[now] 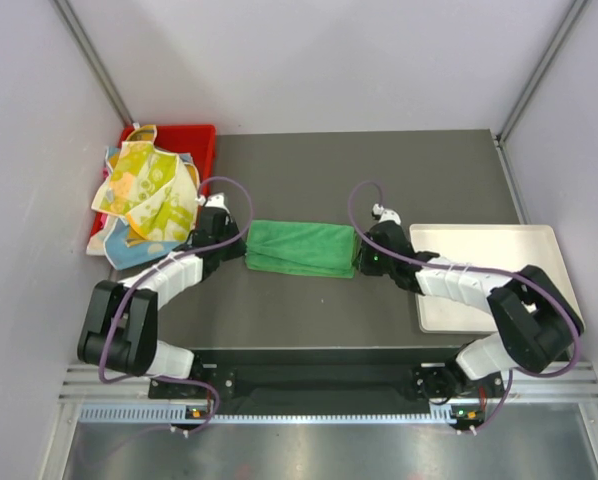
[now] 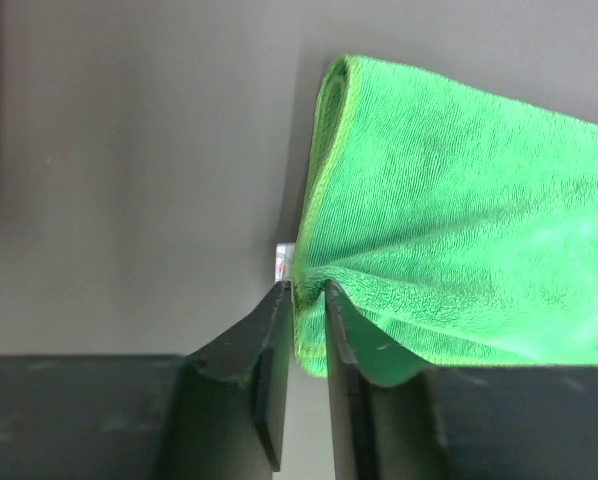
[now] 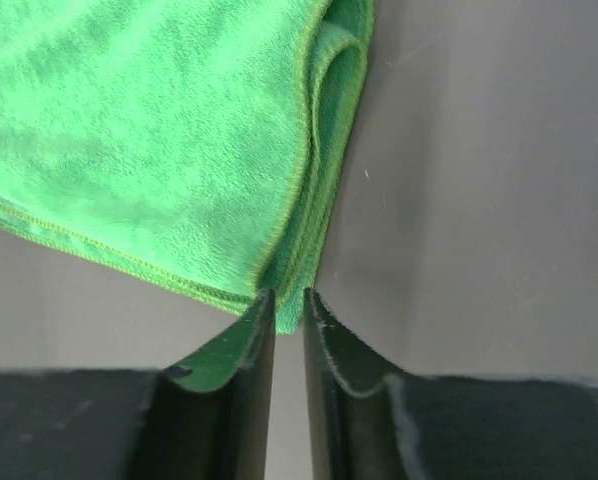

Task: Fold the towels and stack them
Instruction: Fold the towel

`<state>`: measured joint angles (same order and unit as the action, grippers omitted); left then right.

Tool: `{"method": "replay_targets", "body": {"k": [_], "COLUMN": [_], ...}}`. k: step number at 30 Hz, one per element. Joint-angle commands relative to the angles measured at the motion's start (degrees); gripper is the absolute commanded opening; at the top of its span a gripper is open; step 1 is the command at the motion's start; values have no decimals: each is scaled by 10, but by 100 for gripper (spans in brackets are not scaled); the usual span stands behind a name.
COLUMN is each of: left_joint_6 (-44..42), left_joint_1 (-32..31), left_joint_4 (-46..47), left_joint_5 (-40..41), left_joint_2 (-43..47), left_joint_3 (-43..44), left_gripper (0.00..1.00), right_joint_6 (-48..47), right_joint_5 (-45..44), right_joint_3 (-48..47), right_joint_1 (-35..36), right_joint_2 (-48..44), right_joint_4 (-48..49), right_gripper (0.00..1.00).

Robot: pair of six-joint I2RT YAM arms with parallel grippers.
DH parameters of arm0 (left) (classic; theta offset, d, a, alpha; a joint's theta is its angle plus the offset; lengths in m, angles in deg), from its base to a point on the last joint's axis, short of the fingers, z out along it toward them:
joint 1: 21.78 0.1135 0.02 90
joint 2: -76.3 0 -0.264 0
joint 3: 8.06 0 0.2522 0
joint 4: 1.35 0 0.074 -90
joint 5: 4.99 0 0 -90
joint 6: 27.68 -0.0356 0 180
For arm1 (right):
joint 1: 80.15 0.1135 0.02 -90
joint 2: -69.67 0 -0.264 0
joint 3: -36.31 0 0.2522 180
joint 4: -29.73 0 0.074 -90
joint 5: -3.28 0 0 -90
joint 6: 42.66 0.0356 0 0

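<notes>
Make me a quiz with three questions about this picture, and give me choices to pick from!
1. What colour is the towel in the middle of the table?
A. Blue
B. Green
C. Pink

2. Where is the white tray?
A. On the right side of the table
B. On top of the towel
C. Leaning against the back wall

3. How is the towel right now?
A. Scrunched into a ball
B. Folded and lying flat
C. Hanging up in the air

Answers:
1. B, because its cloth is green in all three views.
2. A, because it lies flat near the table's right edge.
3. B, because the close views show doubled layers at its ends, and from above it is a neat rectangle.
</notes>
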<state>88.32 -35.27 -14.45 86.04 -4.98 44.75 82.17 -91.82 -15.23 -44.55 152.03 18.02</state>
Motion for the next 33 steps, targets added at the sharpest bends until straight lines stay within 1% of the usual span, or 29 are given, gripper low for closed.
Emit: {"method": "replay_targets", "body": {"k": [1,2,3,4,5,6,8,11,13,15,17,18,19,21,24,26,28,29,32,33], "left_joint_6": [4,4,4,4,3,2,4,6,12,15,18,19,22,27,32,33,31,31,33,33], "left_joint_1": [5,5,4,4,4,3,1,-14,-25,-46,-65,-70,-75,-88,-94,-98,-103,-108,-111,-111], "left_joint_4": [-4,-21,-23,-27,-34,-37,-44,-45,-47,-49,-46,-50,-65,-72,-76,-69,-71,-71,-73,-70], "left_joint_5": [1,-2,-6,-8,-7,-24,-32,-32,-25,-16,26,37,44,77,78,75,75,76,72,72], "left_joint_2": [41,46,59,65,70,79,88,85,63,34,10,-18,-31,-59,-79,-83,-85,-84,-80,-77], "left_joint_3": [-8,-6,-6,-1,1,3,12,31,51,66,87,95,113,120,117,102,90,86,71,67], "left_gripper": [26,27,32,34,35,36,36,35,34,33,31,30,28,26,22,22,21,21,21,21], "right_joint_6": [4,4,4,4,4,2,4,2,1,2,4,8,9,9,9,11,10,11,11,12], "right_joint_5": [-1,0,-1,-4,-11,-11,-13,-32,-43,-54,-68,-71,-71,-81,-84,-86,-85,-85,-88,-87], "right_joint_3": [5,4,4,2,-4,-6,-14,-65,-86,-109,-127,-129,-131,-138,-131,-117,-110,-102,-85,-83], "right_joint_1": [10,11,11,11,11,11,12,32,44,57,66,68,69,69,69,69,68,67,62,61], "right_joint_2": [-29,-34,-47,-53,-61,-76,-87,-80,-55,-25,-5,14,23,44,58,59,61,59,49,44], "right_joint_4": [15,6,0,-9,-16,-19,-40,-74,-93,-100,-112,-112,-113,-121,-134,-139,-146,-147,-147,-145], "right_gripper": [20,23,25,26,29,31,32,35,38,38,40,41,41,42,42,42,36,28,19,13]}}
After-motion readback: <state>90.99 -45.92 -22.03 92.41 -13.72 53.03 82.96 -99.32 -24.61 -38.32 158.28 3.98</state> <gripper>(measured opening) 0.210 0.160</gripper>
